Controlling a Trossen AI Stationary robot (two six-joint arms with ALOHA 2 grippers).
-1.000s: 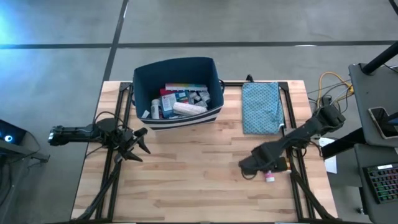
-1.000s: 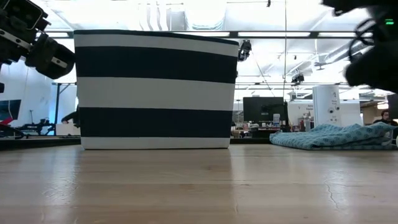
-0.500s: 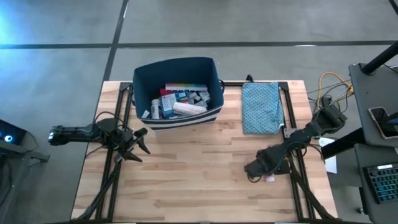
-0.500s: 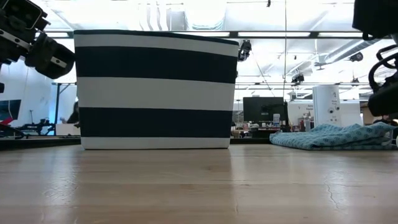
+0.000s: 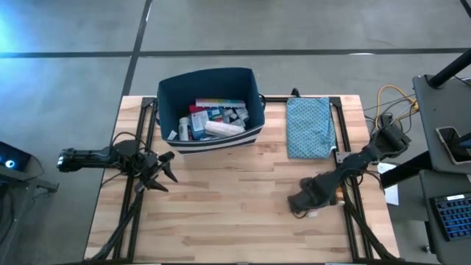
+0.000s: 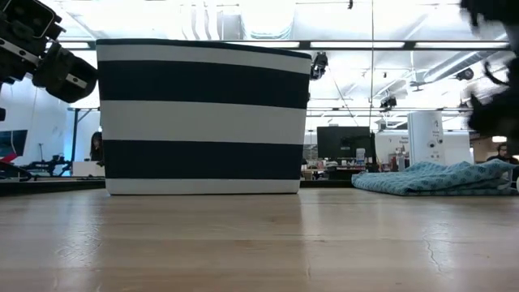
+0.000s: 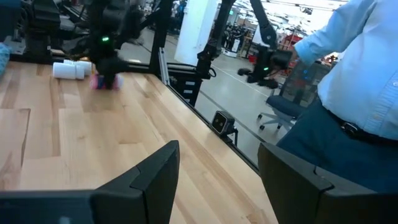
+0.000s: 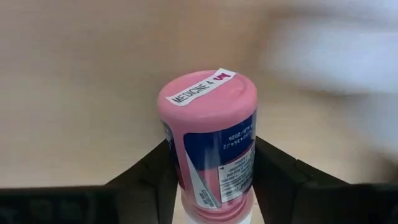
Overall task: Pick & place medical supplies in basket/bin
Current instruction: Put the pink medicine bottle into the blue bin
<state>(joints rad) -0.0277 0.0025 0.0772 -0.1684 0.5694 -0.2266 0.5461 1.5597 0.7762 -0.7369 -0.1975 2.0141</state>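
While the right arm reaches low across the lower right of the high view, its hand [image 8: 211, 180] is clamped on a pink-capped, blue-labelled medicine bottle [image 8: 211, 140] lying on the wooden surface [image 5: 228, 199]. At the left edge the left arm waits, its hand [image 5: 163, 174] with fingers apart and holding nothing. At upper centre, the dark navy soft-sided bin [image 5: 210, 79] contains mixed boxes and white bottles.
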